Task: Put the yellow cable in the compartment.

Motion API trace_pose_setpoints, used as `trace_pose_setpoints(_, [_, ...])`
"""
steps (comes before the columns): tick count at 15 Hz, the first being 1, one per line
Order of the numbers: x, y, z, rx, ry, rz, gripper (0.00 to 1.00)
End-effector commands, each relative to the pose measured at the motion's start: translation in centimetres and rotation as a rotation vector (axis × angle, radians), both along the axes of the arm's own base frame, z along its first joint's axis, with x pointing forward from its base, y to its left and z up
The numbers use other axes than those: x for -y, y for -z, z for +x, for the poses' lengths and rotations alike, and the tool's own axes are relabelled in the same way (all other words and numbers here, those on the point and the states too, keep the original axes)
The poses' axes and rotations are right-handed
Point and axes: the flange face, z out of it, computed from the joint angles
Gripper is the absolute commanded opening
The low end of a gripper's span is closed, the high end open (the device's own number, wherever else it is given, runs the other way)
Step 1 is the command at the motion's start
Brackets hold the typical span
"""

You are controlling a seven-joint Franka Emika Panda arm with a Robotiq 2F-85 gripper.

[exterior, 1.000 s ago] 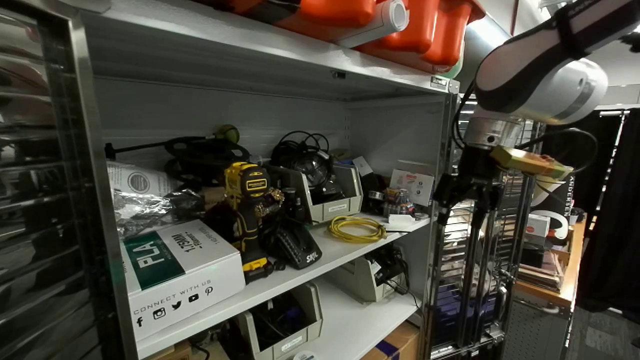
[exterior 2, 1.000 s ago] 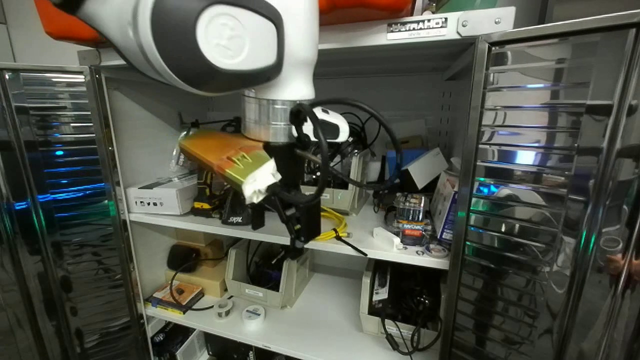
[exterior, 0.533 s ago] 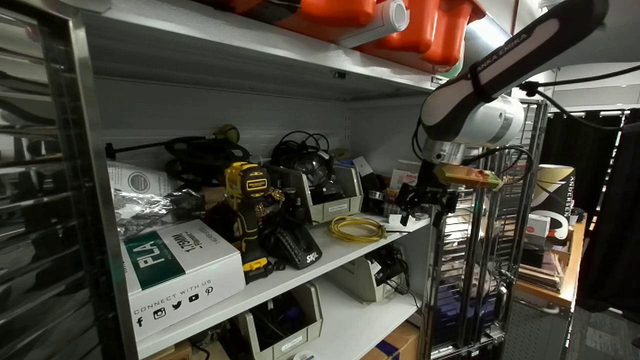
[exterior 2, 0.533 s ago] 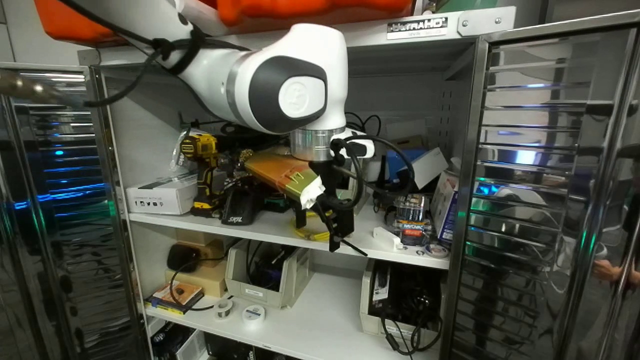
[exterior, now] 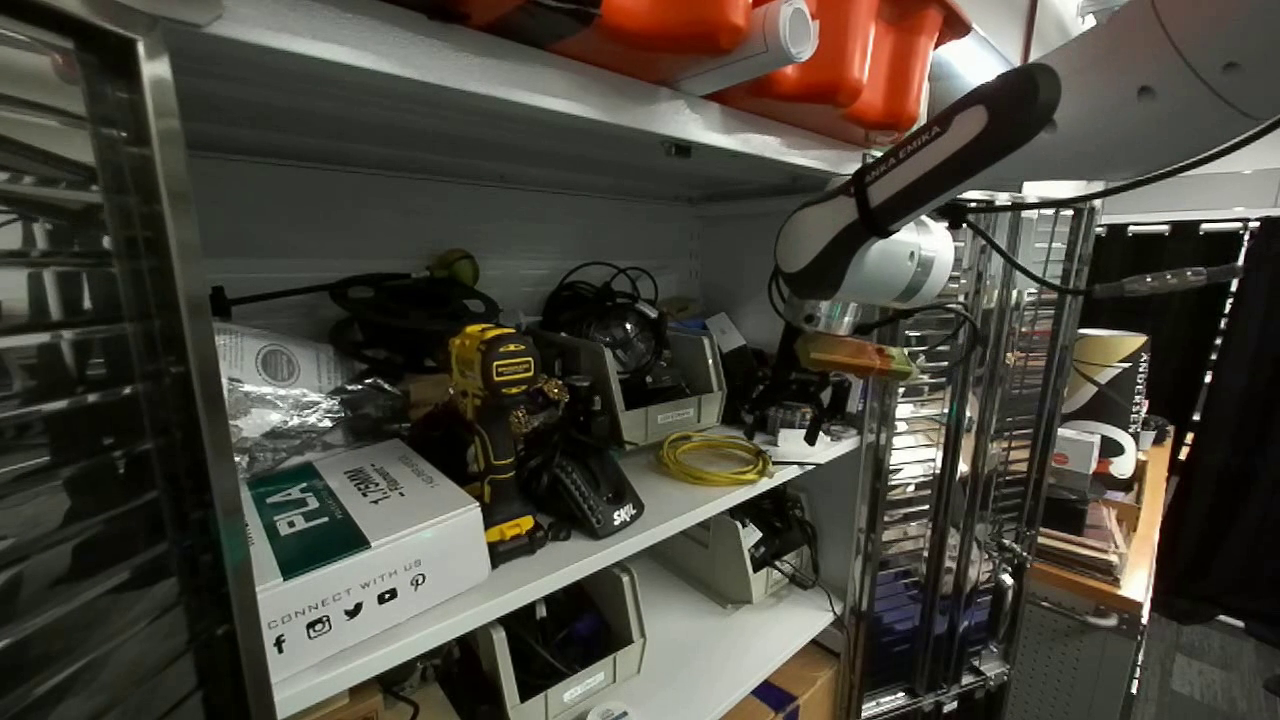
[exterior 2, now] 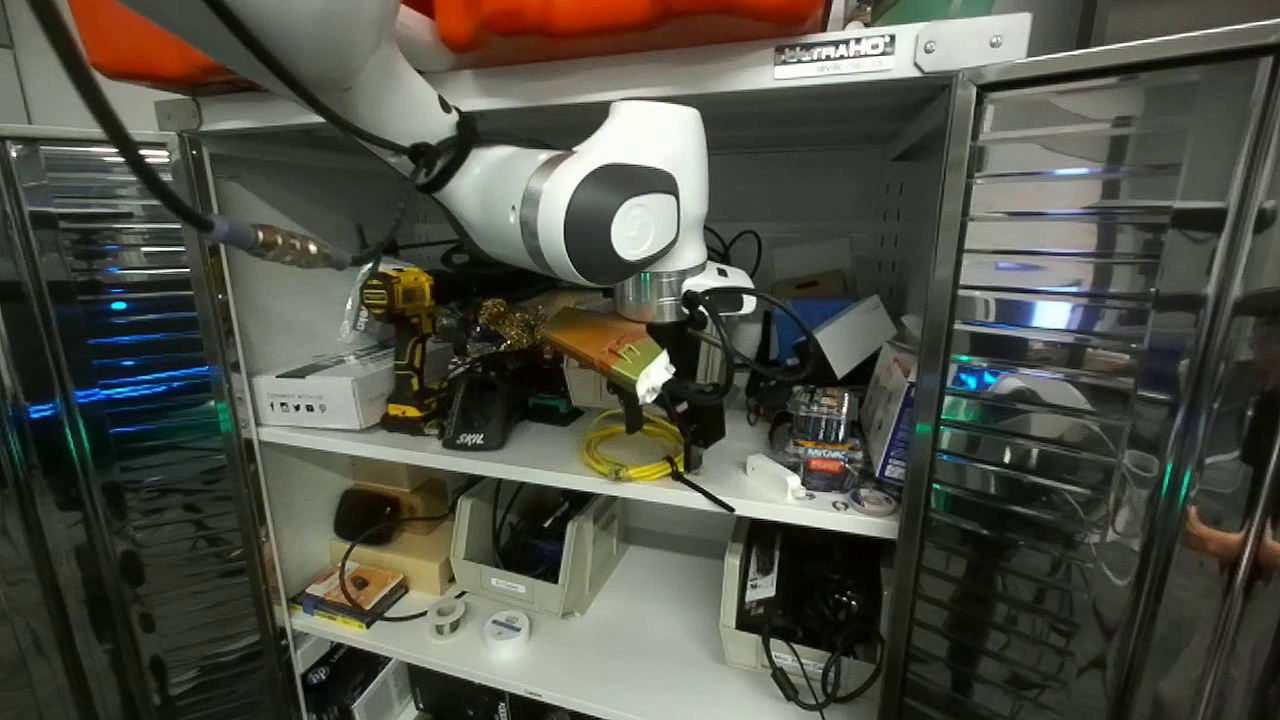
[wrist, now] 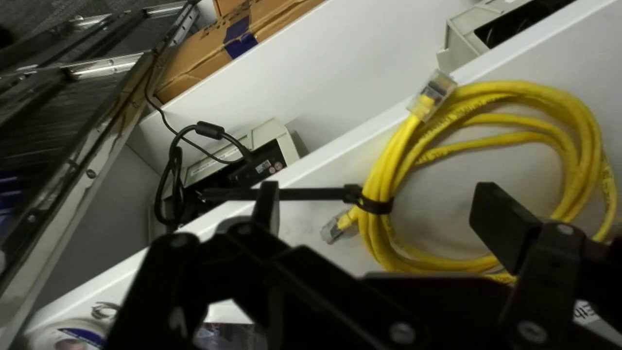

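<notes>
The yellow cable (exterior: 710, 478) lies coiled on the middle shelf near its front edge. It also shows in an exterior view (exterior 2: 625, 470) and in the wrist view (wrist: 386, 170), with a black tie round it and clear plugs. My gripper (wrist: 381, 209) is open and empty. In the wrist view the tied side of the coil shows between its fingers. In both exterior views the gripper (exterior: 783, 425) (exterior 2: 665, 435) hangs by the coil, seemingly above the shelf. A grey bin (exterior: 675, 415) with a label stands behind the coil; the label (wrist: 584, 311) reads "Eth". I cannot tell which bin is the compartment.
A drill (exterior: 490, 400), a charger (exterior: 590, 490) and a white box (exterior: 380, 550) stand on the same shelf. A battery pack (exterior 2: 825, 440) and a white adapter (exterior 2: 772, 475) lie at its other end. More bins (exterior 2: 525, 590) stand below. A metal door (exterior 2: 1100, 400) flanks the cabinet.
My gripper has moved from outside the cabinet inward to the yellow cable, leftward in one of the exterior pictures and rightward in its counterpart. The cable has not moved. The gripper stays open.
</notes>
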Motion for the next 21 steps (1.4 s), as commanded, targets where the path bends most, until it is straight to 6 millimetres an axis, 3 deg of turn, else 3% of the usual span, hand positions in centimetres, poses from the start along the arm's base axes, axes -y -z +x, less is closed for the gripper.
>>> trace_pose_setpoints(1, [-1.8,-0.8,2.8,0.031,-0.010,-0.003,1.00])
trace_pose_setpoints(6, [-3.0,0.1,3.5,-0.011,-0.014,0.001,1.00])
trace_pose_setpoints(14, [-2.0,1.5,2.8,-0.127,0.018,-0.042,1.00])
trace_pose_setpoints(21, [-1.8,3.1,3.1,-0.114,-0.014,-0.030,1.00])
